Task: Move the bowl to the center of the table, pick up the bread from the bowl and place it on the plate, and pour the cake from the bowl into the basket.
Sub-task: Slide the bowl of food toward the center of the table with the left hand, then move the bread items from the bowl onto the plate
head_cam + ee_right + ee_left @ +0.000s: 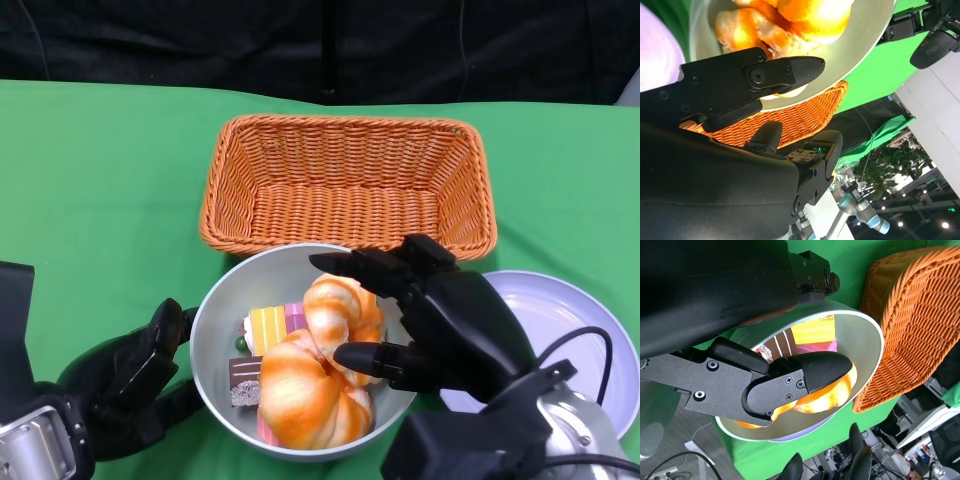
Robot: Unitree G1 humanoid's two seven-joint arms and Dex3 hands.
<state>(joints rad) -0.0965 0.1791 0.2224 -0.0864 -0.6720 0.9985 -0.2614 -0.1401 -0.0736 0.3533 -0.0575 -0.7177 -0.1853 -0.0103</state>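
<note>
Head view, left to right: our left hand (130,385) cups the bowl's (215,325) outer wall, fingers apart. Our right hand (435,320) spreads over the bread (325,370), not yet gripping. Bowl looks centred; bread, cake (268,328) remain inside, basket (345,185) and plate (570,320) unfilled.

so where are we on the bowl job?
Bowl looks moved in already: it sits mid-table in front of the basket, left hand at its rim. In hand: right hand open over the bread, not yet gripping. Left: bread to plate, then cake poured into basket.
</note>
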